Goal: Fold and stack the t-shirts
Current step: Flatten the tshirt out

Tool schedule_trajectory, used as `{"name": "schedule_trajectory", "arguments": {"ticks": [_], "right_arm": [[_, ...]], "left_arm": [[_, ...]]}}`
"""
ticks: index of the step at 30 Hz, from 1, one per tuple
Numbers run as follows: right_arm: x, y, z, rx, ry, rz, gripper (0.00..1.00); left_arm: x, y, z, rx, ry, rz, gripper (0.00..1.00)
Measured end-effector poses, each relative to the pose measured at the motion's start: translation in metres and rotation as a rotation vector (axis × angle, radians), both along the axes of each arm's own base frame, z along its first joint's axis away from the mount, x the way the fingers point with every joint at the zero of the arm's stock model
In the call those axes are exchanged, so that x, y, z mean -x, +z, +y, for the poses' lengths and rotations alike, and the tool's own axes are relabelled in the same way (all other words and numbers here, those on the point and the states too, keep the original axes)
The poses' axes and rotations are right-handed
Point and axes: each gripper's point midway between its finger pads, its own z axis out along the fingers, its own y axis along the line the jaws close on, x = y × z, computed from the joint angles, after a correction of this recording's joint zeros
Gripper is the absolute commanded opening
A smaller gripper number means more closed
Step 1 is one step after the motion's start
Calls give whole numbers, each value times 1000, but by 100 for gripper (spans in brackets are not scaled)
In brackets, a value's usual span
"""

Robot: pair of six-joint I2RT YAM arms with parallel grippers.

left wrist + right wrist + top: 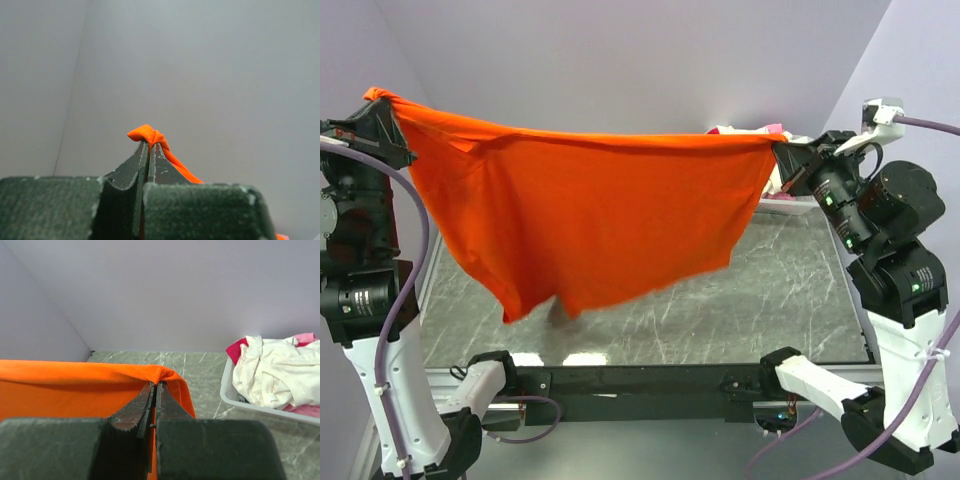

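**A:** Where do we have the orange t-shirt (590, 210)?

**B:** We hold it up in the air, stretched between our two claws. Our left gripper (149, 146) is pinched tight on one bunched corner, and a small knob of cloth pokes past its tips. Our right gripper (156, 386) is clamped on the opposite corner, with the hem folding over it.

**A:** And the rest of it?

**B:** It sags from that taut top edge over the table (790, 290), lowest on our left. We cannot tell whether that tip touches.

**A:** What about the surface and the room?

**B:** The top is grey-green marble pattern with white veins. At its far right stands a white basket (226, 390), with a cream-white t-shirt (270, 372) heaped over pink ones (306, 338). Pale lilac walls (620, 60) close us in behind and on both sides.
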Motion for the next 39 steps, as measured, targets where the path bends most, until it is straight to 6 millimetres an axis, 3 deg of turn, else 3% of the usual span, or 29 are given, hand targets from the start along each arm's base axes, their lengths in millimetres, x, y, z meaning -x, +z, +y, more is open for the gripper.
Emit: {"name": "schedule_trajectory", "arguments": {"ticks": [3, 6, 9, 13, 14, 15, 17, 18, 19, 21, 22, 24, 27, 31, 34, 36, 39], "right_arm": [[-5, -9, 0, 7, -11, 24, 0], [-25, -27, 4, 28, -30, 74, 0], [-60, -61, 12, 68, -44, 153, 0], [-120, -134, 20, 116, -55, 295, 0], [-138, -161, 22, 133, -52, 350, 0], [-154, -185, 23, 147, -55, 402, 0], [-190, -240, 25, 175, -46, 522, 24], [-207, -268, 27, 188, -35, 588, 43], [-220, -287, 28, 198, -33, 636, 52], [-250, -317, 31, 219, -19, 695, 79], [-260, -328, 32, 225, -13, 715, 82], [-265, -341, 33, 236, 3, 741, 87], [-256, -337, 35, 232, 26, 745, 88], [-229, -313, 41, 225, 56, 698, 88], [-200, -304, 60, 241, 108, 678, 88], [-181, -309, 82, 257, 168, 684, 88], [-155, -327, 117, 276, 272, 720, 86]], "left_arm": [[-9, -8, -1, 1, -13, 19, 0], [-35, -32, -1, 22, -41, 77, 0], [-87, -74, 0, 53, -82, 197, 0], [-188, -163, 1, 92, -165, 435, 1], [-210, -188, 1, 101, -187, 491, 6], [-235, -221, 1, 115, -209, 564, 26], [-280, -293, -1, 145, -247, 718, 49], [-298, -326, -3, 168, -264, 789, 61], [-314, -357, -6, 179, -279, 851, 67], [-336, -398, -13, 201, -302, 937, 77], [-342, -417, -19, 211, -314, 981, 81], [-342, -434, -32, 222, -338, 1031, 87], [-333, -426, -51, 217, -364, 1031, 89], [-290, -407, -66, 228, -376, 1029, 89], [-258, -408, -64, 244, -355, 1045, 89], [-238, -422, -60, 258, -335, 1083, 90], [-211, -459, -54, 297, -295, 1180, 91]]}}
